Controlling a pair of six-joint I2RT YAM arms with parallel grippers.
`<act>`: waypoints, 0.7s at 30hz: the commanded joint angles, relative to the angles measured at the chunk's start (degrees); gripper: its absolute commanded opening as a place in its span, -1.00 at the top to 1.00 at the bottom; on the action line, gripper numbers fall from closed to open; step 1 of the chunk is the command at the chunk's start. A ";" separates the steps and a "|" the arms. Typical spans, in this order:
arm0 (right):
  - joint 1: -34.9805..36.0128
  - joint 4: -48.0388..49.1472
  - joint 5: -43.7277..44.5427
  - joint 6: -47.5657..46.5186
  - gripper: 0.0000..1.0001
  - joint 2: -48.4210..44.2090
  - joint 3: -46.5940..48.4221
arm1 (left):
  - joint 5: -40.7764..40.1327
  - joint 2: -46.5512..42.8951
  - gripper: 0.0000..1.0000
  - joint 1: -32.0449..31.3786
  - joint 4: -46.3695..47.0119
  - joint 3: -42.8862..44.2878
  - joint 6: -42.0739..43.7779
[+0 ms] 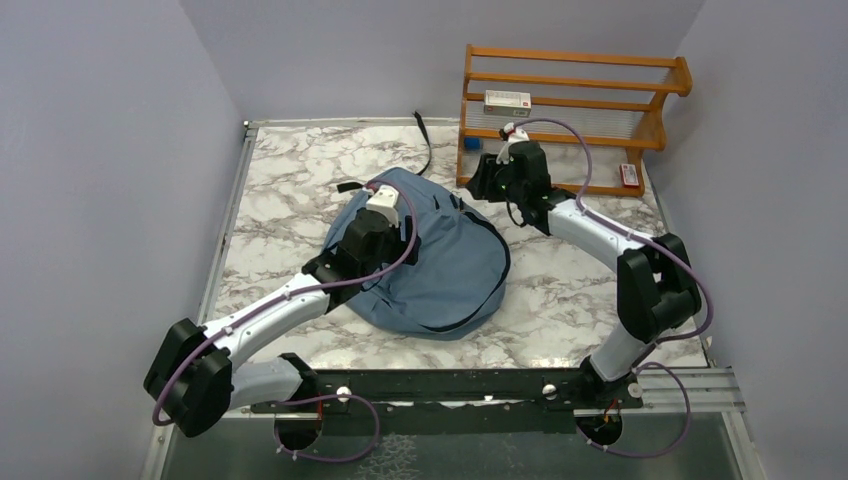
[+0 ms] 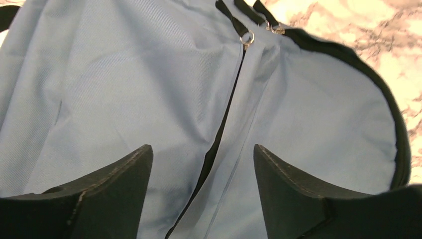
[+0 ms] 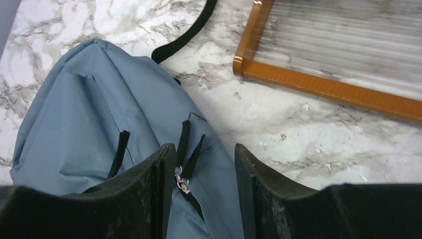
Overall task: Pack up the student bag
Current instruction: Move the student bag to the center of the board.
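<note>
The student bag (image 1: 450, 265) lies flat in the middle of the marble table (image 1: 560, 290), just in front of the wooden rack (image 1: 575, 60), with one black strap (image 1: 428, 145) trailing toward the far edge. The left gripper (image 2: 202, 149) hangs over the blue cloth with its claw apart and nothing in it, and the dark zipper line (image 2: 224, 117) runs between the two fingers up to a small metal ring (image 2: 247, 38). The right gripper (image 3: 205, 149) also has its claw apart and empty, and the zipper pulls (image 3: 182, 183) lie under the gap. The zipper looks shut here, so I judge that the step in hand is to take a pull. To do it well, the right claw should come straight down and close on the black tab only, not on the cloth. The left claw should press the fabric beside the seam, so the bag does not slide when the pull is drawn.
</note>
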 commanded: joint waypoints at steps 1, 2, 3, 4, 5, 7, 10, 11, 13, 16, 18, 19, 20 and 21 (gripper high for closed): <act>-0.80 -2.84 -0.29 2.05 -0.04 -3.82 -2.32 | -3.64 -1.98 -0.55 1.02 -1.76 2.58 -3.53; -0.91 -3.11 -0.65 1.91 -0.04 -3.90 -2.60 | -4.10 -2.39 -0.59 1.27 -2.08 2.64 -4.33; -1.02 -3.35 -1.15 1.37 -0.04 -3.99 -2.80 | -4.60 -2.84 -0.62 1.62 -2.51 2.74 -5.29; -1.08 -3.69 -1.59 1.06 -0.04 -4.09 -3.05 | -5.03 -3.25 -0.66 1.99 -3.16 2.89 -6.14; -1.13 -4.13 -1.74 0.95 -0.05 -4.16 -3.35 | -5.51 -3.66 -0.68 2.50 -3.94 3.00 -7.02; -1.28 -4.40 -1.76 1.42 -0.05 -4.25 -3.76 | -6.62 -4.24 -0.73 3.53 -6.12 3.39 -9.00; -1.69 -7.13 -2.05 2.74 -0.05 -4.22 -4.06 | -7.27 -5.20 -0.77 5.99 -8.97 3.28 -12.29; -1.76 -7.45 -2.15 3.12 -0.05 -4.10 -4.13 | -7.22 -5.41 -0.78 7.03 -9.94 3.10 -13.50; -2.04 -8.86 -2.08 3.52 -0.05 -3.58 -3.86 | -6.94 -5.90 -0.80 9.15 -11.67 2.55 -15.89; -2.34 -10.49 -1.59 3.79 -0.06 -3.22 -3.87 | -7.08 -6.38 -0.85 11.39 -12.76 1.32 -18.29; -2.68 -10.43 -2.03 3.82 -0.07 -2.94 -4.39 | -7.08 -6.15 -0.90 12.25 -13.00 0.90 -19.30; -2.79 -10.58 -2.25 3.82 -0.08 -2.62 -4.53 | -7.08 -5.89 -0.92 12.44 -13.26 0.89 -19.62; -2.92 -10.74 -2.54 3.79 -0.09 -2.33 -4.58 | -7.22 -5.51 -0.95 12.60 -13.55 1.01 -20.00; -3.01 -10.92 -2.94 3.79 -0.10 -1.88 -4.54 | -7.58 -5.10 -0.97 12.63 -13.94 1.13 -20.49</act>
